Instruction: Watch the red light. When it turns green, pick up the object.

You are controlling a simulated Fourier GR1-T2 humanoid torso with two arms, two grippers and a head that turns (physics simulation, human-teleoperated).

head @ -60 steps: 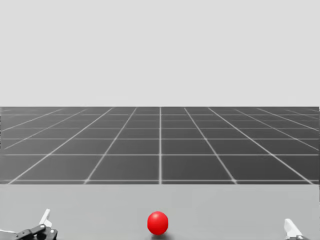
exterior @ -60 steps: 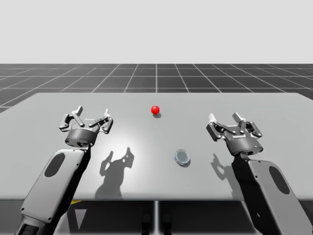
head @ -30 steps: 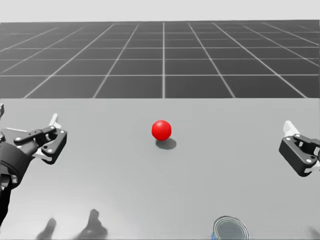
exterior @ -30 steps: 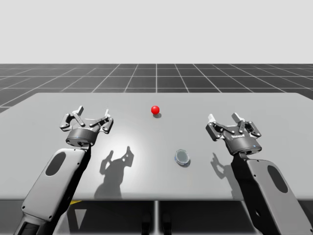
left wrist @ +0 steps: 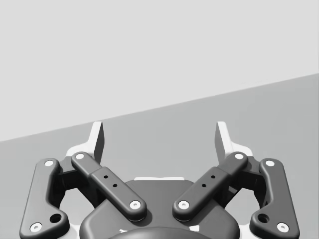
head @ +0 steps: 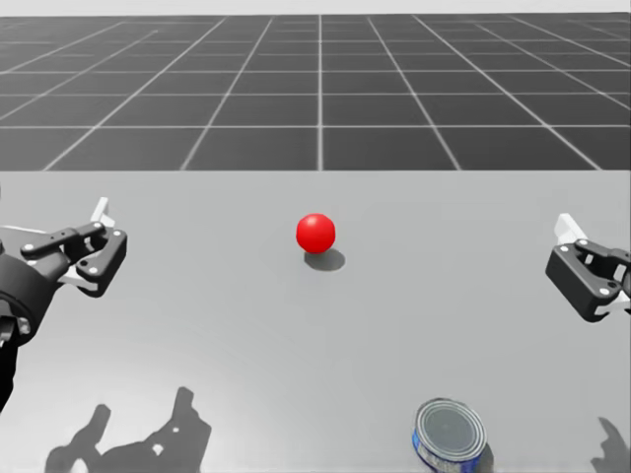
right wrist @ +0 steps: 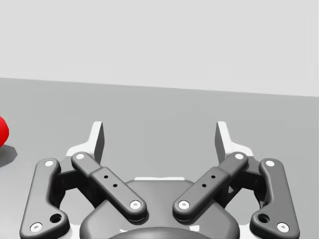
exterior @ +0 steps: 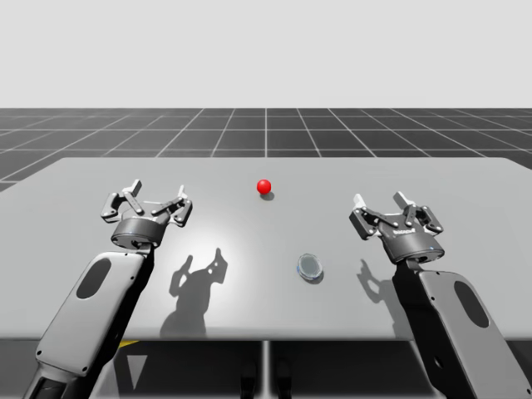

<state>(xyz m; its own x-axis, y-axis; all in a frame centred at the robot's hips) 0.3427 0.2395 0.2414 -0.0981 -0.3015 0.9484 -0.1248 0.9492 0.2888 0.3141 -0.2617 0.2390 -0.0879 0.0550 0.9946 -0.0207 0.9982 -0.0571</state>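
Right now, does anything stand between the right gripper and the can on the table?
Nothing visible does. Only bare table lies between my right gripper, jaws open, and the silver can. The light, red, sits farther back, off that line.

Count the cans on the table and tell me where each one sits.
1. The silver can stands on the table, nearer me than the red ball, toward my right end effector.
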